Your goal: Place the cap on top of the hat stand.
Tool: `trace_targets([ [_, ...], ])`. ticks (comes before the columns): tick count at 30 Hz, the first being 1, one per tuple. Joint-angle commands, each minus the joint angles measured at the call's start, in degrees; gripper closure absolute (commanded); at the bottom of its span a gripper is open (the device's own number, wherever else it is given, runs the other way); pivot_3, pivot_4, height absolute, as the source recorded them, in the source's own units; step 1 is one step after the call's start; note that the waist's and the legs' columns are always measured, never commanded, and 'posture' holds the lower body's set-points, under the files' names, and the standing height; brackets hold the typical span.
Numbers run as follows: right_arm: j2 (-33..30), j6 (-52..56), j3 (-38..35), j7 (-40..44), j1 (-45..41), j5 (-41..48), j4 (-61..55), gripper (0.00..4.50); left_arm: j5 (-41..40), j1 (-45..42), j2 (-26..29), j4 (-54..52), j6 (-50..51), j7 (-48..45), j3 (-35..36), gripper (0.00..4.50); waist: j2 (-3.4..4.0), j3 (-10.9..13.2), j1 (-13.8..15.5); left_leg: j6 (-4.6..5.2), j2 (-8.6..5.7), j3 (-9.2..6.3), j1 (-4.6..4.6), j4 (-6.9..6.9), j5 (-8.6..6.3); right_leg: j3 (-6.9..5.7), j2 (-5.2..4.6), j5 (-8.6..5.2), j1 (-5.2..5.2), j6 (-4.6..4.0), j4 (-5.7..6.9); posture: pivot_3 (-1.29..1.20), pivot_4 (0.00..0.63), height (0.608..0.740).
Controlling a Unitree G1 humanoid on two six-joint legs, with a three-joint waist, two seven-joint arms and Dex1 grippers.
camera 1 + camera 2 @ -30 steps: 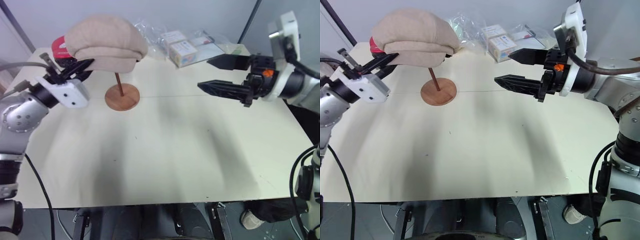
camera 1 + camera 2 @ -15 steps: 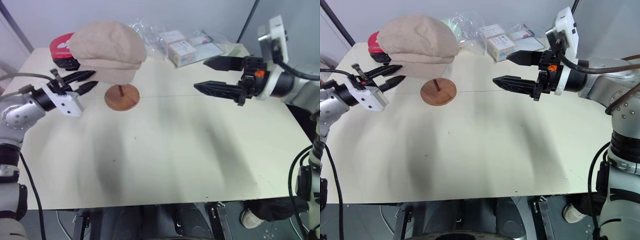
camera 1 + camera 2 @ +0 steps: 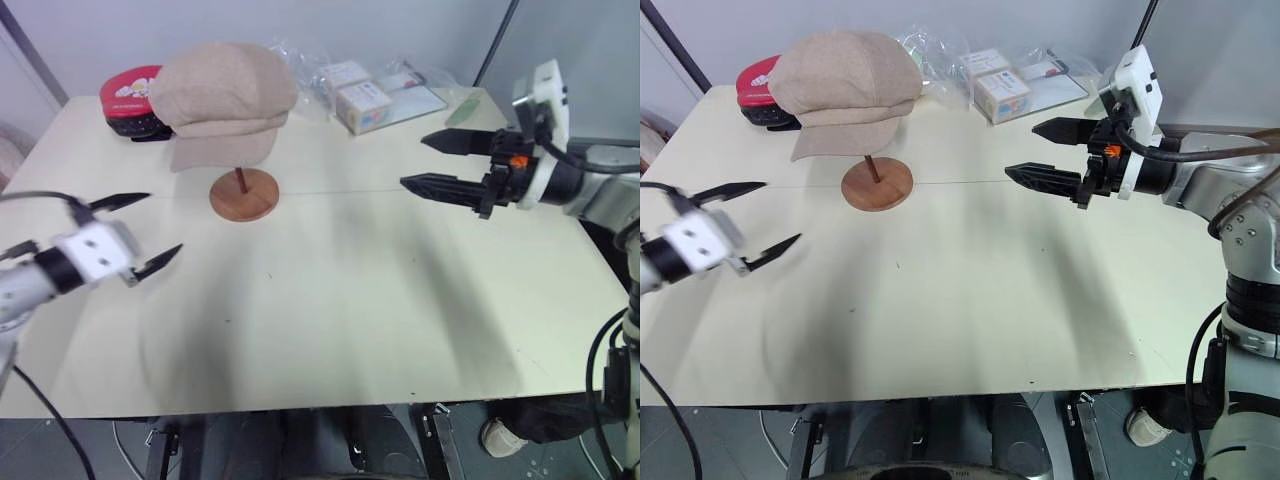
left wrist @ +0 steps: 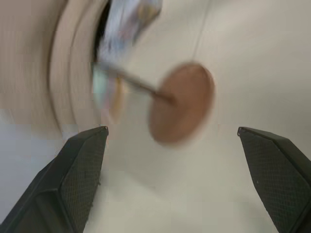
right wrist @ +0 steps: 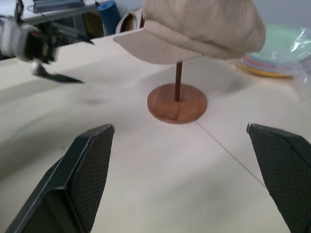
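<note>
Beige fabric, the cap [image 3: 222, 95] sits on the hat stand [image 3: 243, 193], its brim drooping toward the left gripper's side; the stand's round base rests on the pale surface [image 3: 340, 290]. In the left eye view the left gripper [image 3: 140, 232] hovers low over the surface, well apart from the stand, jaws spread wide and empty. The right gripper [image 3: 440, 163] is held level above the surface, pointing toward the stand, jaws likewise wide apart with nothing between them. The left wrist view looks between its fingers at the blurred stand base. The right wrist view faces cap and stand head-on.
</note>
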Motion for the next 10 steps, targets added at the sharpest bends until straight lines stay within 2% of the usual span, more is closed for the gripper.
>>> trace_targets([
  [1,-0.8,-2.7,0.3,2.6,-2.2,-2.2,3.7,0.0,-17.1,-0.6,2.9,-2.0,21.5,-3.4,14.5,0.03,0.0,0.0,0.0,0.0,0.0,0.0,0.01,0.01,0.0,-0.03,0.02,0.0,0.02,0.0,-0.01,0.0,0.15,0.74],
  [5,-0.8,-4.0,1.5,5.5,-4.1,-3.9,8.5,0.0,-26.2,-0.9,5.5,3.8,36.9,-9.2,26.7,0.03,0.08,0.0,-0.2,0.0,-0.03,0.06,0.02,-0.02,0.0,-0.01,0.03,-0.01,0.04,0.01,-0.07,0.0,0.15,0.74],
  [7,-0.3,-4.0,1.7,6.4,-5.3,-4.2,10.9,0.0,-26.8,-1.1,6.8,7.1,40.6,-11.7,30.9,0.03,0.08,0.1,-0.3,0.0,-0.01,0.06,0.02,-0.05,0.0,-0.01,0.08,-0.02,0.0,0.01,-0.08,0.0,0.15,0.74],
  [10,0.2,-4.2,2.0,7.2,-6.4,-5.0,12.8,0.0,-25.9,-1.9,7.7,7.9,42.1,-13.6,32.8,0.03,0.11,0.1,-0.3,0.0,-0.01,0.07,0.02,-0.08,0.0,-0.01,0.09,-0.02,-0.02,0.0,-0.08,0.0,0.15,0.74],
])
